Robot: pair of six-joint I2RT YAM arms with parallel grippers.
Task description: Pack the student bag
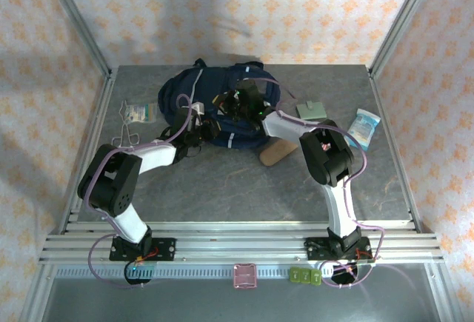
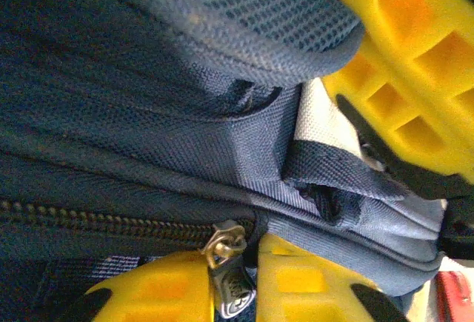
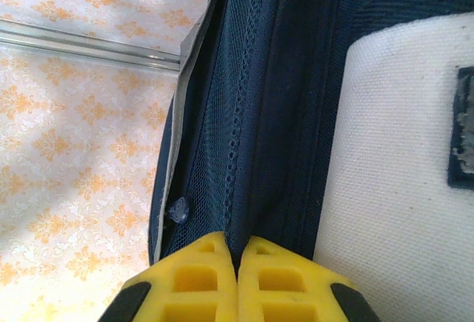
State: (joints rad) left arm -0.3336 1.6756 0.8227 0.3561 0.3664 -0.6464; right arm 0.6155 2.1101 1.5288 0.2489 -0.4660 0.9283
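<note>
The student bag (image 1: 222, 104), a big navy backpack, lies at the back middle of the table. My left gripper (image 1: 194, 126) is at its left front edge. In the left wrist view its yellow fingers (image 2: 170, 292) are shut on the metal zipper pull (image 2: 233, 285), at the end of the closed zipper (image 2: 96, 218). My right gripper (image 1: 248, 107) reaches over the bag's top. In the right wrist view it (image 3: 238, 252) is shut on a fold of the student bag's navy fabric (image 3: 289, 115), beside a white patch (image 3: 400, 174). A yellow finger (image 2: 415, 70) of the right gripper shows at upper right.
A brown oval glasses case (image 1: 278, 150) lies just right of the bag. A small grey-green item (image 1: 311, 109) and a blue-white packet (image 1: 365, 126) lie further right. A clear packet (image 1: 139, 111) and a wire item (image 1: 126, 138) lie at the left. Frame posts stand at the corners.
</note>
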